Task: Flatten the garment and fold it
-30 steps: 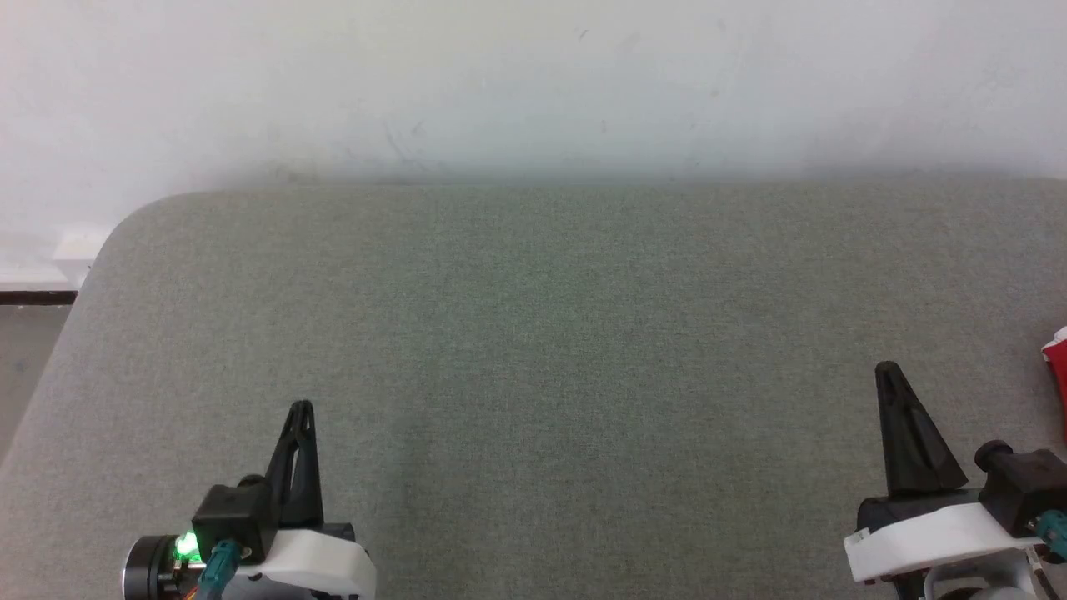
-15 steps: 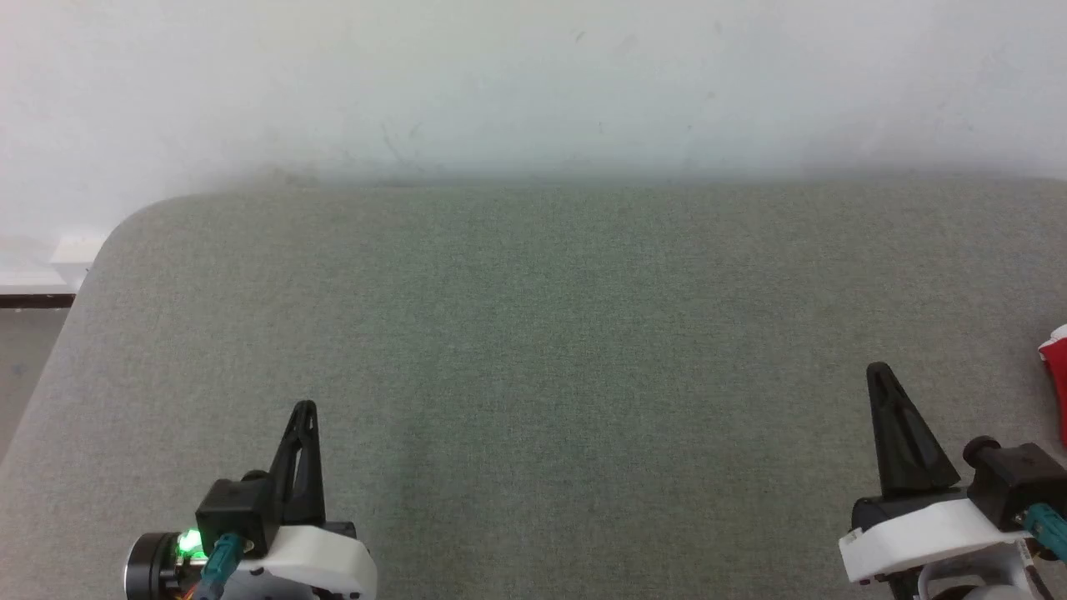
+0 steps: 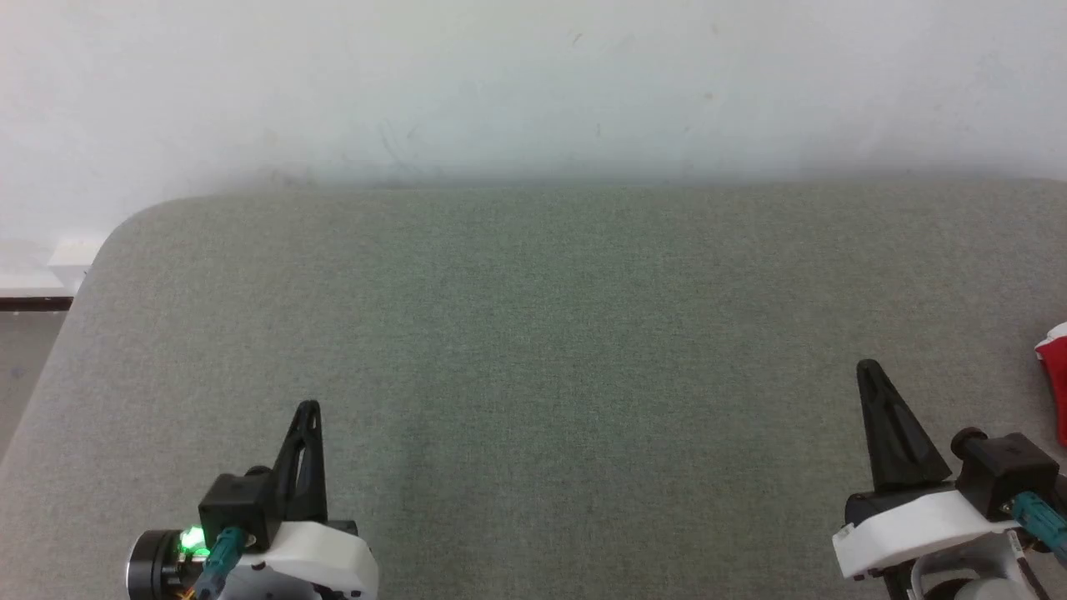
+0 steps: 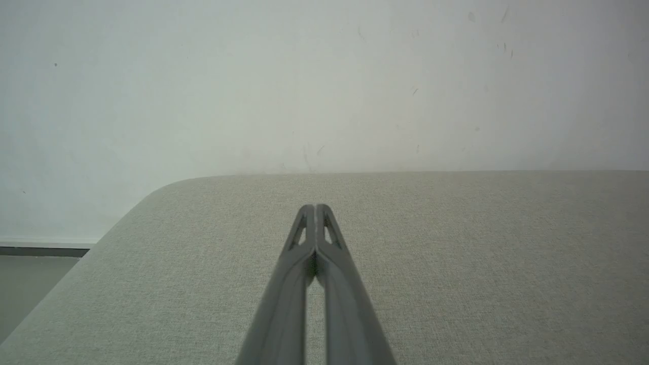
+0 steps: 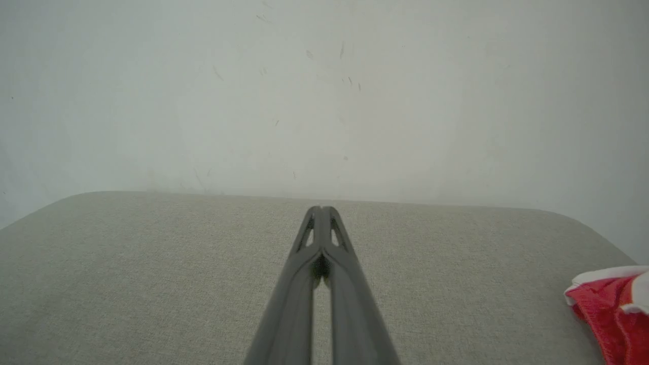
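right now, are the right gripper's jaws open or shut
Shut: the right gripper shows its jaws touching at the tips, nothing between them.

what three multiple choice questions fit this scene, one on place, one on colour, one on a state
1. Where does the garment lie in the head view?
A) far right edge of the grey surface
B) centre
C) far left corner
2. What colour is the garment's main fabric?
A) blue
B) red
C) yellow
3. How do the left gripper and right gripper stand?
A) both open
B) only the left open
C) both shut, empty
Answers: 1 A, it peeks in at the right edge, beyond the right gripper; 2 B, bright red with white trim; 3 C, each wrist view shows fingers pressed together on nothing.
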You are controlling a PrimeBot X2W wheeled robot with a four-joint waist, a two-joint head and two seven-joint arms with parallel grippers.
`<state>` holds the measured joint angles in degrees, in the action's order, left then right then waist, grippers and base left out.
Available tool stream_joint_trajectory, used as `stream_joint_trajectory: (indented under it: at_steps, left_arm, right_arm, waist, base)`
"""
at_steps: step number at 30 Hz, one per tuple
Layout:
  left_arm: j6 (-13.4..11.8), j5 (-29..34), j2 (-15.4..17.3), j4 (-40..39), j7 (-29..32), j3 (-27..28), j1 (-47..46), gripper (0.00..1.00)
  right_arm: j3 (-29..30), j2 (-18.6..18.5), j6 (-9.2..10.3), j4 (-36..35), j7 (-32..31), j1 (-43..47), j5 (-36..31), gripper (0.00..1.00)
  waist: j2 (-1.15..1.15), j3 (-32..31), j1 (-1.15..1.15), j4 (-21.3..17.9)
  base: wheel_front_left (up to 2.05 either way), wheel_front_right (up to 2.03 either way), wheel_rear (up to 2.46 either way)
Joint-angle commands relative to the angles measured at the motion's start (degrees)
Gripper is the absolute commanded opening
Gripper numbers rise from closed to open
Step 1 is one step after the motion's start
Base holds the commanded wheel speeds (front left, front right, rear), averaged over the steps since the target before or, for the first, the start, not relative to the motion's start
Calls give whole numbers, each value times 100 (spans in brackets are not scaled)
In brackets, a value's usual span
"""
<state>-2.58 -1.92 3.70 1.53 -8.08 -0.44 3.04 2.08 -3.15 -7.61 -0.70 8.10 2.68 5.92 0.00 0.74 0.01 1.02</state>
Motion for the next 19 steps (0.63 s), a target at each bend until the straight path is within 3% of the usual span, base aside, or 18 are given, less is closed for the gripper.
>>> stream_joint_trajectory:
  at_steps: [1,19]
  left_arm:
    - [41,65,-24,-36,30,14,-115,0]
    - [96,98,-39,-66,229,22,-163,0]
  right_arm:
    - [-8,12,6,18,-32,-63,-79,0]
    - [-59,16,7,31,-230,-115,-210,0]
  waist:
    - [0,-2,0,-2]
    - [0,-20,0,-28]
  base:
    - [0,0,0]
    - [0,0,0]
